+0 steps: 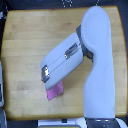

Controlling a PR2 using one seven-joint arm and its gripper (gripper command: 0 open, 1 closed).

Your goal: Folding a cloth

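The robot's arm (92, 60) reaches in from the exterior view's right and bends across the middle of the wooden tabletop (30, 35), its forearm slanting down toward the exterior view's lower left. The gripper (45, 74) sits at the low end of that forearm, but from above the casing covers the fingers, so I cannot tell whether they stand apart, together, or pinched on fabric.

The cloth (55, 92) shows only as a small pink-magenta patch just below and beside the forearm's end, toward the near edge of the table; the rest of it is hidden under the arm, or perhaps already doubled over on itself, which the blurry view does not settle.

My reading is that the fold is underway, with the gripper working at the cloth's upper edge, either taking a corner or carrying it across. The next move calls for a low, steady sweep that brings the held edge over the lying part and lines up the borders before letting go, without dragging the whole piece along the wood
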